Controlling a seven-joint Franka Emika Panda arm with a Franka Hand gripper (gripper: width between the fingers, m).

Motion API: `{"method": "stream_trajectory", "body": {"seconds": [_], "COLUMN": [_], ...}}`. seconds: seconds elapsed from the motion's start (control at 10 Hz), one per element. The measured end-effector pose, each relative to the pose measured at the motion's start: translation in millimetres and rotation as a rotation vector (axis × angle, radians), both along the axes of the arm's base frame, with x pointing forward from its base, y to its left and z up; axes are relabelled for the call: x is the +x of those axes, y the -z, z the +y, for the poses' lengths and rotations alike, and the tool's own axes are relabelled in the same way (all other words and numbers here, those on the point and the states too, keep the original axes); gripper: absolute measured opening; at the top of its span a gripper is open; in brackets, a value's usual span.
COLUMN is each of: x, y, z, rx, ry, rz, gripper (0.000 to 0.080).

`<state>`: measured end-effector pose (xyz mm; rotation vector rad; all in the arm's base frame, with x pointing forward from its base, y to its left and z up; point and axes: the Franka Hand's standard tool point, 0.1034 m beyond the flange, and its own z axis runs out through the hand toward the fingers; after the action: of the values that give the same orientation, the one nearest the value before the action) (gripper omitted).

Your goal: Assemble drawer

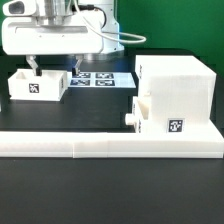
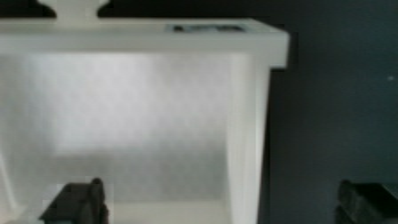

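A small white open-topped drawer box [image 1: 38, 86] with a black-and-white tag on its face stands at the exterior view's left. My gripper [image 1: 56, 68] hangs just above it, open and empty. In the wrist view the drawer [image 2: 143, 110] fills the frame, its round knob [image 2: 75, 8] on the edge away from me. My gripper [image 2: 222, 205] straddles one side wall [image 2: 260, 120], with one fingertip [image 2: 75, 202] over the inside and the other outside over the dark table. A second drawer with a knob [image 1: 130, 118] and a tag sits part-way in the tall white housing [image 1: 178, 85].
The marker board [image 1: 100, 78] lies flat behind the drawer, between it and the housing. A long low white rail [image 1: 100, 146] runs across the front of the black table.
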<state>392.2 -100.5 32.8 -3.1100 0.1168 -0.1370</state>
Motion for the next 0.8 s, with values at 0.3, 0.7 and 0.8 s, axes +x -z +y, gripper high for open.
{"method": "stream_trajectory", "body": {"seconds": [0.3, 0.7, 0.8], "x": [-14.7, -14.9, -15.0], "y": [23.7, 28.5, 28.5], "z": [6.1, 14.4, 14.2], "rx": [-0.016, -0.016, -0.016], "ry": [-0.022, -0.038, -0.039], "rz": [-0.001, -0.001, -0.001], "gripper": [0.0649, 0.0649, 0.0535]}}
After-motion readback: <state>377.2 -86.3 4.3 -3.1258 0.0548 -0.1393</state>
